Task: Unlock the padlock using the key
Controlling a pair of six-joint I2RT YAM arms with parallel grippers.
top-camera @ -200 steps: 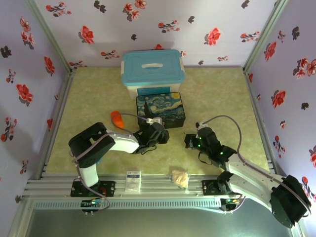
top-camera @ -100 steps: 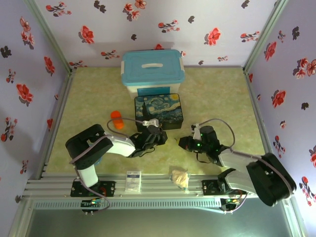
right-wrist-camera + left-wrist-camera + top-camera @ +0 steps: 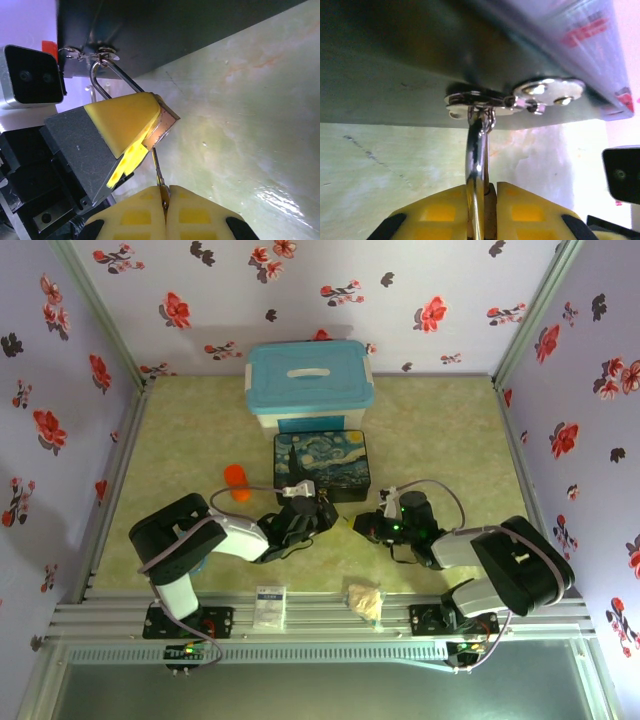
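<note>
The padlock's brass body (image 3: 165,122) is clamped between my left gripper's yellow fingers (image 3: 125,120). Its silver shackle (image 3: 477,150) runs up through the metal hasp (image 3: 475,97) on the dark painted box (image 3: 322,465). In the left wrist view my left gripper (image 3: 482,210) is shut on the padlock. My right gripper (image 3: 165,200) is shut on the thin metal key (image 3: 157,167). The key's tip is just short of the padlock's underside. In the top view the left gripper (image 3: 325,517) and right gripper (image 3: 362,527) face each other just in front of the box.
A blue-lidded plastic container (image 3: 310,380) stands behind the box. An orange cylinder (image 3: 237,480) lies to the box's left. A beige wad (image 3: 364,598) and a white card (image 3: 269,605) lie near the front rail. Flowered walls close in three sides.
My right gripper has moved left with the key, up to the padlock. The left gripper's jaws have closed further on the padlock and shifted slightly.
</note>
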